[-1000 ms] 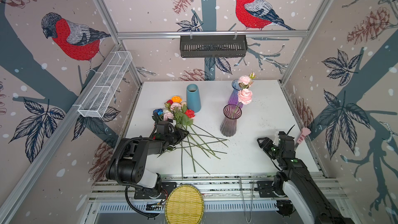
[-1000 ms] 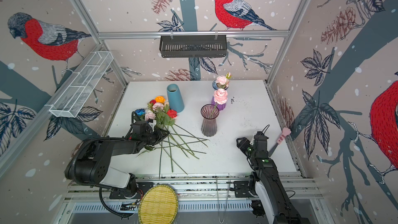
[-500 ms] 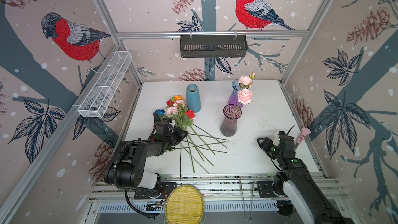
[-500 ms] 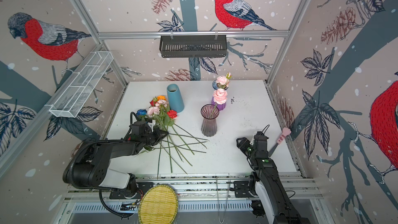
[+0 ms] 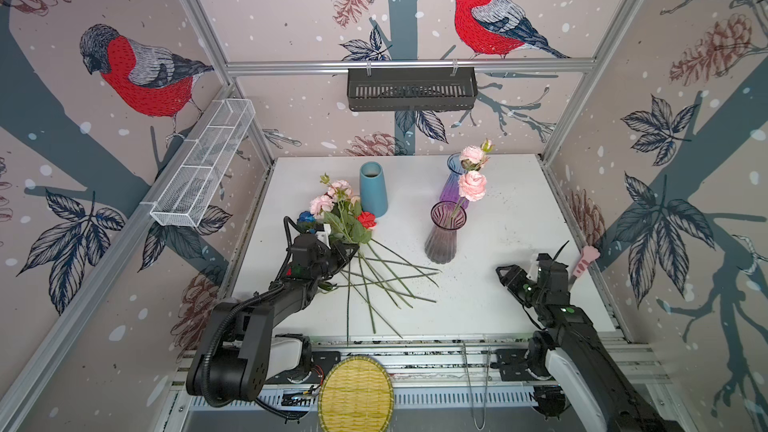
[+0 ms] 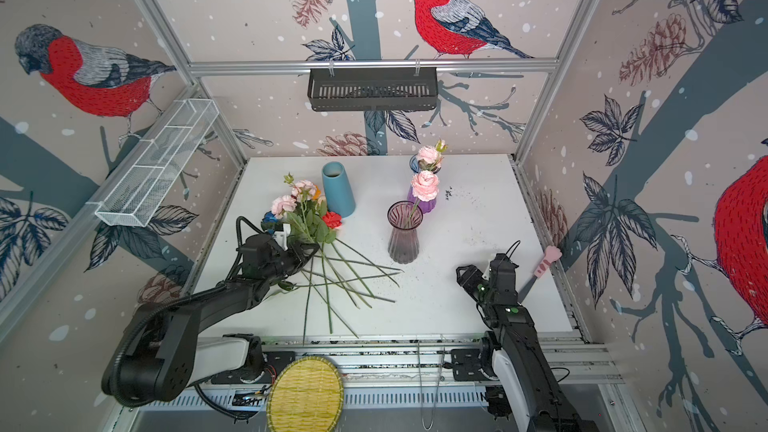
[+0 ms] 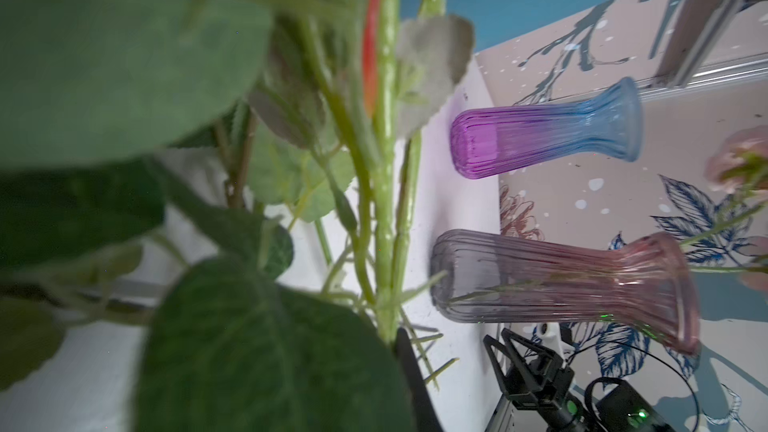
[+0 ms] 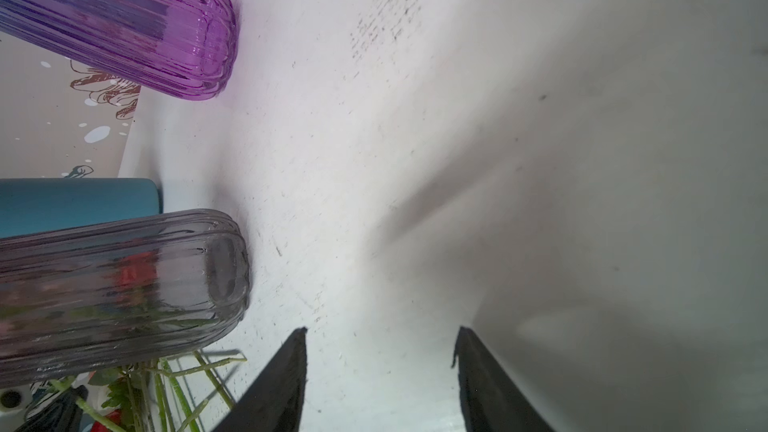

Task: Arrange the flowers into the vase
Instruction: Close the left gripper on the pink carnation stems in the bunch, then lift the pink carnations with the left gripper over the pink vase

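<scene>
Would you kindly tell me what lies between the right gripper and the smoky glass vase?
Only bare, dark-speckled white table separates the right gripper from the smoky glass vase, as both top views show.

A black slotted plastic basket (image 5: 411, 89) (image 6: 372, 87) hangs from the aluminium rail (image 5: 291, 66) on the back wall. A long white wire-mesh shelf (image 5: 203, 164) (image 6: 153, 164) runs along the left wall. A round yellow woven tray (image 5: 355, 394) (image 6: 305, 394) sits beyond the near edge of the white tabletop (image 5: 498, 292). A small tool with a pink paw-shaped handle (image 5: 584, 261) (image 6: 547, 261) lies at the table's right edge, by the wall. Wallpaper of red-breasted birds (image 5: 486, 18) covers the walls, with pine cones and leaves too.
</scene>
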`<control>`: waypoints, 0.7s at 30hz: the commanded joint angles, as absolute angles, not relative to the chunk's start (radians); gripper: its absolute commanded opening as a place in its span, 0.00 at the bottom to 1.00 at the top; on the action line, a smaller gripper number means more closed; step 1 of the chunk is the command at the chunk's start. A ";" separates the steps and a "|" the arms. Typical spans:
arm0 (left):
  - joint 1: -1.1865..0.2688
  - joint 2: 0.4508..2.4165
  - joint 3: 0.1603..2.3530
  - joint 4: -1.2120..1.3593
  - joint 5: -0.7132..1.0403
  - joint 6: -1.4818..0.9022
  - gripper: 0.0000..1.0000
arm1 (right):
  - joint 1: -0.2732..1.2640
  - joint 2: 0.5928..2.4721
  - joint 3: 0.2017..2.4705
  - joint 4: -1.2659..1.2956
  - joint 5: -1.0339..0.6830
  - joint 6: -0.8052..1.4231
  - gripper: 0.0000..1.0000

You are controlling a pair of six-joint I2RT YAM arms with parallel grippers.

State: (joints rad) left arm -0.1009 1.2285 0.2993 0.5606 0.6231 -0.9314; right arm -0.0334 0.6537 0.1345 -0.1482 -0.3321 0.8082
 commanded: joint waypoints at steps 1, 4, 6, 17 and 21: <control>-0.098 1.172 0.339 0.669 0.604 -1.007 0.00 | -0.031 0.649 0.140 -0.143 -0.327 0.798 0.58; -0.098 1.096 0.389 0.613 0.577 -1.013 0.00 | -0.031 0.649 0.139 -0.142 -0.327 0.799 0.58; -0.098 1.048 0.421 0.583 0.564 -1.011 0.00 | -0.031 0.646 0.139 -0.143 -0.328 0.799 0.58; -0.233 0.879 0.679 0.507 0.461 -0.795 0.00 | -0.032 0.638 0.134 -0.142 -0.327 0.802 0.59; -0.346 0.884 0.742 0.576 0.396 -0.715 0.00 | -0.031 0.638 0.133 -0.141 -0.327 0.804 0.59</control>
State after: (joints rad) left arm -0.3073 0.8780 0.7082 0.5079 0.4706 -0.8112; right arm -0.0334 0.6395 0.1341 -0.1486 -0.3321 0.8085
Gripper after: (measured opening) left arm 0.075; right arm 0.586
